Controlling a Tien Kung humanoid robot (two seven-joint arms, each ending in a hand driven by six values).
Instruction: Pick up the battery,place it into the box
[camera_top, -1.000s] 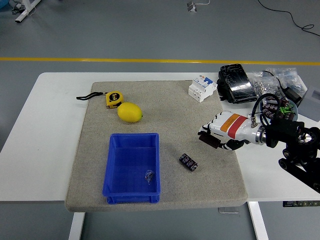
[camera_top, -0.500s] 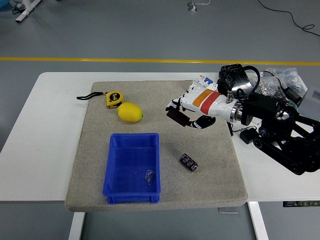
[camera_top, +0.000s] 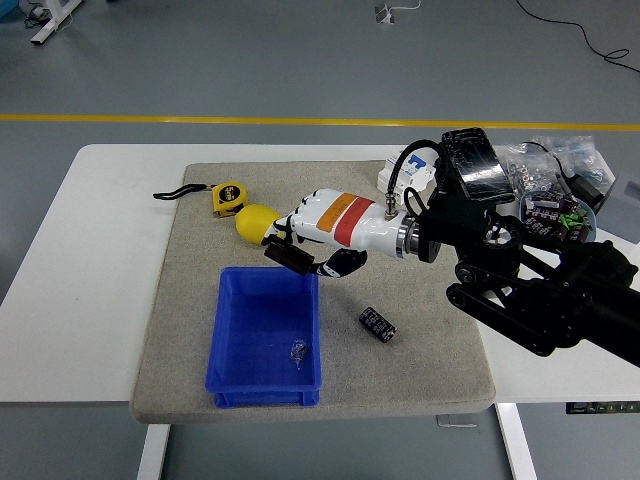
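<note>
Batteries: two, a dark cylindrical battery lying on its side on the mat, just right of the box and apart from it, and another in the right hand's fingers.
Boxes: one blue plastic box, open at the top, on the near part of the mat.
Box contents: one small clear, shiny scrap near its right wall; what it is cannot be told.
Mats: one grey felt mat covering the middle of the white table.
Lemons: one lemon, partly hidden behind the hand.
Tape measures: one yellow tape measure with a black strap, just beyond the lemon.
Hands: one in view, the right hand, white with an orange and red band, reaching in from the right over the box's far right corner.
Fingers: loosely curled, dark tips pointing down and left, holding a battery; well apart from the battery on the mat.
Far right clutter: one white circuit breaker, one black case, clear bags of small parts.
</note>
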